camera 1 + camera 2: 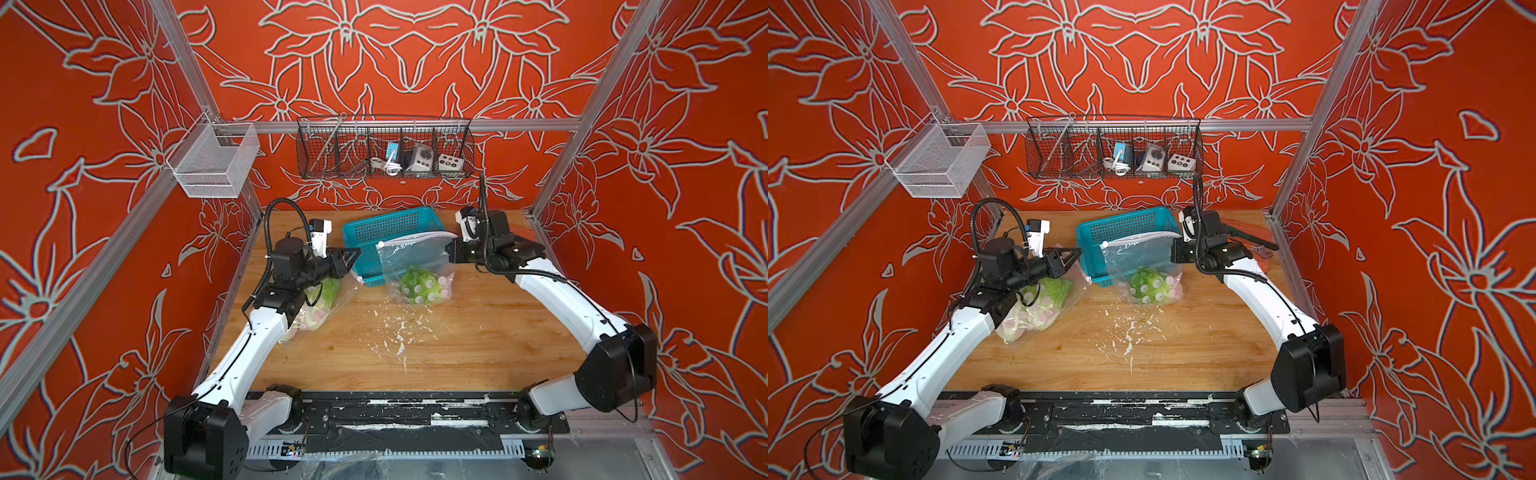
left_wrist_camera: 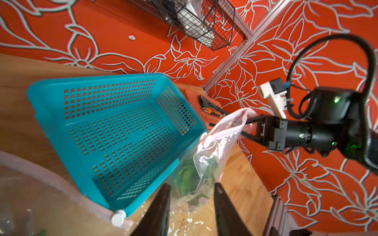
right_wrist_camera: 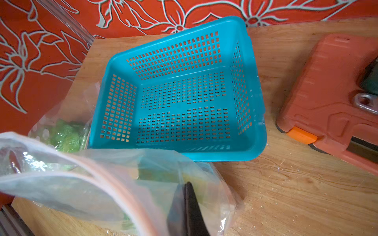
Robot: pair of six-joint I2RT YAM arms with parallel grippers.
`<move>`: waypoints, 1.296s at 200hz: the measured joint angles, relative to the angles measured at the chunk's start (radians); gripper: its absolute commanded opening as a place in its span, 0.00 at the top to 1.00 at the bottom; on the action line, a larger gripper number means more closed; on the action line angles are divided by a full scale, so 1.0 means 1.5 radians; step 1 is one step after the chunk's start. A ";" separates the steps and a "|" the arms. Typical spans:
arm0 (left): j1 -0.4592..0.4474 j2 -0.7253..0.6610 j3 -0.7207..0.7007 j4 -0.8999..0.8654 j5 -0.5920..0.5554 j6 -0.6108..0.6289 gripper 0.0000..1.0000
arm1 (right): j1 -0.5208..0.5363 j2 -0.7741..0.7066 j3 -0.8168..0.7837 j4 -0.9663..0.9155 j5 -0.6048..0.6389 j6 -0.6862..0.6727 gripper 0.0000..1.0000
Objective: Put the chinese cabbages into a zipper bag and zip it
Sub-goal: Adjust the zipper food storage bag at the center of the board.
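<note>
"Cabbages (image 1: pixel 417 282), where are they now?"

"Inside bags. Green leaves show through the bag (image 1: pixel 411 253) in the middle of the worktop (image 1: pixel 457 332). More green shows in a second bag (image 1: pixel 332 309) under the left arm. The basket (image 1: pixel 386 228) holds nothing."

"How many of each thing?"

"Two bags, each with one white slider (image 1: pixel 380 244), and one basket. The heads I cannot count, because the film and its pale dots hide their borders. I see at least one in each bag."

"How will they handle?"

"I judge them light, soft and easy to bruise. The film looks thin, floppy and slippery. It is better to hold the stiffer zip rim, or the slider, and not the leaves."

"And the end effectors?"

"The right end effector (image 3: pixel 187 190) is pressed together on the middle bag's rim and holds that corner up. The mouth looks not yet zipped. The left end effector (image 2: pixel 192 186) is spread, with nothing between its fingers, near the basket's corner."
</note>
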 measured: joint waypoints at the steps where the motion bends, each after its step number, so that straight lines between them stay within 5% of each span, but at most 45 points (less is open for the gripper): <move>1: 0.001 0.000 0.001 -0.001 0.000 -0.001 0.49 | 0.000 0.000 0.000 0.000 0.000 0.000 1.00; 44: 0.019 -0.006 0.018 -0.006 0.009 0.012 0.38 | 0.000 0.010 0.001 0.003 0.000 0.008 1.00; 159: 0.051 0.007 -0.070 0.131 0.072 0.035 0.36 | -0.017 0.036 0.011 0.028 -0.099 0.081 1.00; 204: 0.052 0.023 -0.150 0.320 0.093 -0.020 0.36 | -0.032 0.045 0.000 0.094 -0.192 0.138 1.00; 259: 0.052 0.054 -0.153 0.405 0.148 -0.045 0.36 | -0.045 0.025 -0.047 0.144 -0.228 0.172 1.00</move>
